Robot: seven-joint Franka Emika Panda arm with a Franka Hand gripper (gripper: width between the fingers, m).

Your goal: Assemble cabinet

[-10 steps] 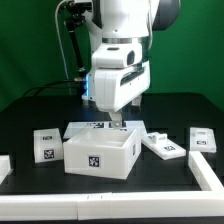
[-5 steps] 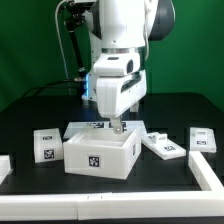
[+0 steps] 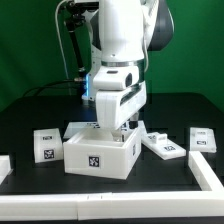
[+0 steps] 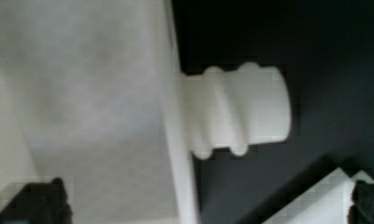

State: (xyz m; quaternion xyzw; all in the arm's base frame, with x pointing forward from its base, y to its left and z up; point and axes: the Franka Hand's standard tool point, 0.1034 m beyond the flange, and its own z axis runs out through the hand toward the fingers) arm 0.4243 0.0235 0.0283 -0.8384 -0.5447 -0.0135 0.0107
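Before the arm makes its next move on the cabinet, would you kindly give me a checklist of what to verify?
1. Cabinet stands upright and flat on the table: ok.
2. Gripper is low at the cabinet's top, toward the exterior view's right: ok.
3. Jaws open or shut: open.
4. Ridged peg juts from the white panel in plain sight of the wrist view: ok.
5. Small block on the exterior view's left lies apart from the cabinet: ok.
6. Flat part on the exterior view's right is clear of the cabinet: cannot tell.
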